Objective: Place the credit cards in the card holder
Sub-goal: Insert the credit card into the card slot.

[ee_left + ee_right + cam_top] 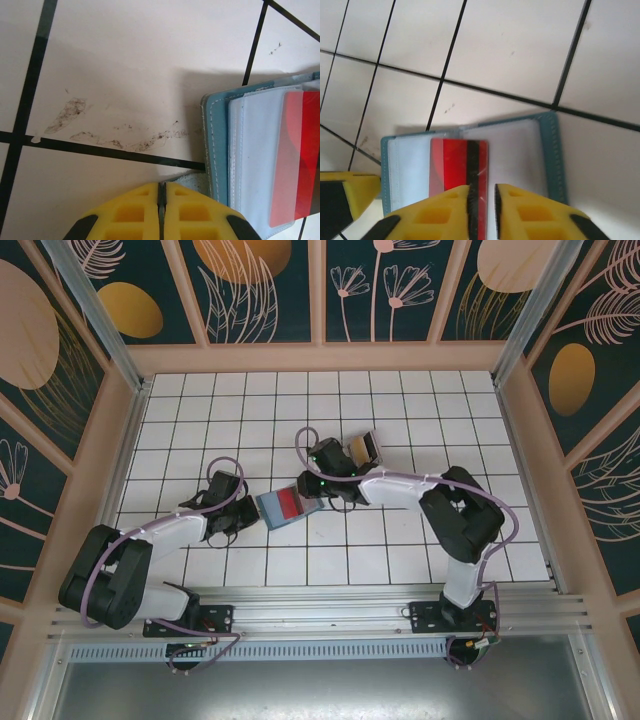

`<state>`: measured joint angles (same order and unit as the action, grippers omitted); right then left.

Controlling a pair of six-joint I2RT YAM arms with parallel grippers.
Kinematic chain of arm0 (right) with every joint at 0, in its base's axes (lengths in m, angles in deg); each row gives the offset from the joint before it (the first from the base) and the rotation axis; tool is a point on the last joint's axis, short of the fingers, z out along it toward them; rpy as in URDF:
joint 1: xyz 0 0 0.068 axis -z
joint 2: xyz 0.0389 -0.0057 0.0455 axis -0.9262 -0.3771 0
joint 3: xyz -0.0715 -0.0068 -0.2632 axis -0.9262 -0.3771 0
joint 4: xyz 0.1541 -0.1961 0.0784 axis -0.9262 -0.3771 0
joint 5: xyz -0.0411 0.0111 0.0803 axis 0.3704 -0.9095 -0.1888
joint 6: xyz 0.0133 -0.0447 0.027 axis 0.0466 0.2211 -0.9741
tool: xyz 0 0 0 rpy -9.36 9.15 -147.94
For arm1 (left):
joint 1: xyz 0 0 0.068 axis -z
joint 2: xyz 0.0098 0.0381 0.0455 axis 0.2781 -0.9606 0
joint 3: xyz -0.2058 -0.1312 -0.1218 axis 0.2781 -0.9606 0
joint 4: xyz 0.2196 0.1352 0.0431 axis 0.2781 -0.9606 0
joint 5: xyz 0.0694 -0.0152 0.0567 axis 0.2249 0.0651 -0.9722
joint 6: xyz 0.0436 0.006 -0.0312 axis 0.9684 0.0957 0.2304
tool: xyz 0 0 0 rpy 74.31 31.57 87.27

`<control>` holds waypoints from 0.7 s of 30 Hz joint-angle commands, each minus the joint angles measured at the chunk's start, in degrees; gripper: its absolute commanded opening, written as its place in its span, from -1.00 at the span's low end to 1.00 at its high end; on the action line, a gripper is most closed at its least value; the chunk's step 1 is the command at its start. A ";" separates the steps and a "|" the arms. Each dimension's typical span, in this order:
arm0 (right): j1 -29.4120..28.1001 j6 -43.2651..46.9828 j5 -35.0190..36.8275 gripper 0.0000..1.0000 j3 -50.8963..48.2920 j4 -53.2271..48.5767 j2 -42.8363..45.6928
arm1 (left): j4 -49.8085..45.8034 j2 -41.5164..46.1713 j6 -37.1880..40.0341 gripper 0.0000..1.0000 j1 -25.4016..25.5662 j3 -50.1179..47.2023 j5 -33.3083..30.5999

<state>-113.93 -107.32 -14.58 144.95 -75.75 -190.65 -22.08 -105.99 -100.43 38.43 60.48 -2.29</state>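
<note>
One red credit card (pixel 455 162) is seen partly tucked under the clear sleeve of the open teal card holder (pixel 551 150), flat on the tabletop (pixel 520 45). The right claw (pixel 482 190) is narrowly parted over the card's near edge; the left claw (pixel 162 186) is closed on the holder's corner. A straight, shallow push along the sleeve is called for, the holder pinned against sliding.

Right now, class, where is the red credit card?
In the top view, left of centre, the red credit card lies on the open card holder, at the fingertips of the right end effector.
</note>
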 commanded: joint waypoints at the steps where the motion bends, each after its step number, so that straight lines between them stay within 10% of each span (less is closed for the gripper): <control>1: 0.29 2.21 -1.14 -0.78 2.49 -4.23 -0.38 | -1.43 -1.03 1.21 -0.93 0.30 1.35 -0.33; 21: -1.41 2.12 -2.96 -0.91 7.36 -7.11 -10.37 | -0.08 -2.64 1.25 -0.93 0.30 1.75 0.86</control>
<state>-114.15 -105.94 -17.20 150.59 -80.05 -199.04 -22.03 -107.60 -100.23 38.43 61.40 -2.05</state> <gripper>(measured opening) 0.049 0.079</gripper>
